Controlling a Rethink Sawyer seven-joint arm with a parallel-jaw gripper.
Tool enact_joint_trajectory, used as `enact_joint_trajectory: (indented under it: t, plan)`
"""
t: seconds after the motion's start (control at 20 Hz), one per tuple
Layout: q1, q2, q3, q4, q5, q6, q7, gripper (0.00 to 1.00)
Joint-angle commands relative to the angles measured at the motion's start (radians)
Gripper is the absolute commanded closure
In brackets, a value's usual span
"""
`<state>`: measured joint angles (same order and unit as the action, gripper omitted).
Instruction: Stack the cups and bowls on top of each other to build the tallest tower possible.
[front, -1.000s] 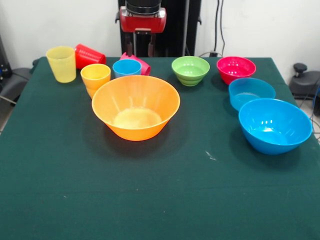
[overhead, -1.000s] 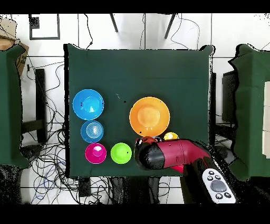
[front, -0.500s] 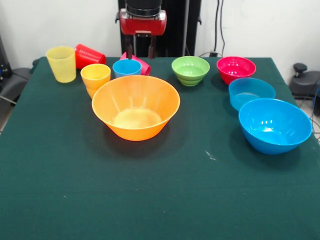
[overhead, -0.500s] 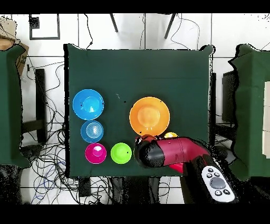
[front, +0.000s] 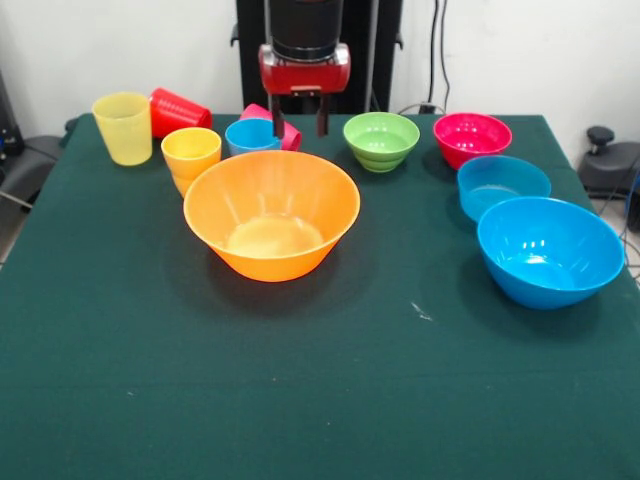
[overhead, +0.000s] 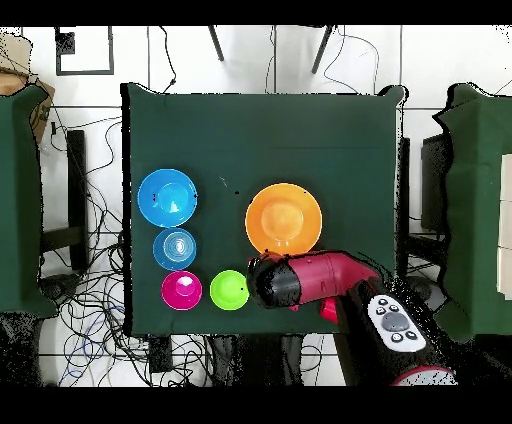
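Moved right and lower since the earlier frame, the gripper (front: 299, 123) now hangs open and empty just behind the large orange bowl (front: 272, 213).

Its 2 fingers (front: 278, 124) stand apart beside the light blue cup (front: 251, 135) and pink cup (front: 288, 131). At upper left sit the yellow cup (front: 123, 127), red cup (front: 178, 110) and orange cup (front: 190, 154); the green bowl (front: 381, 140), magenta bowl (front: 471, 138), small blue bowl (front: 502, 185) and large blue bowl (front: 549, 250) lie right, all unstacked.

Beside the red-and-black claw (front: 299, 122) sit a light blue cup (front: 252, 135), pink cup (front: 287, 131), and green bowl (front: 381, 140).
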<state>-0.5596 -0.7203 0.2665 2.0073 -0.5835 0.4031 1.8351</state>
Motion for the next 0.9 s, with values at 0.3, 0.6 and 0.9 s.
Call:
enact_joint_trajectory:
  t: [0.3,0.6,0.9]
  plan:
    - [0.013,0.128,0.059,-0.102,0.050,0.089,0.009,0.00]
    - [0.007,0.112,0.060,-0.080,0.050,0.075,0.005,0.00]
    - [0.026,0.090,0.042,-0.084,0.028,0.072,0.001,0.00]
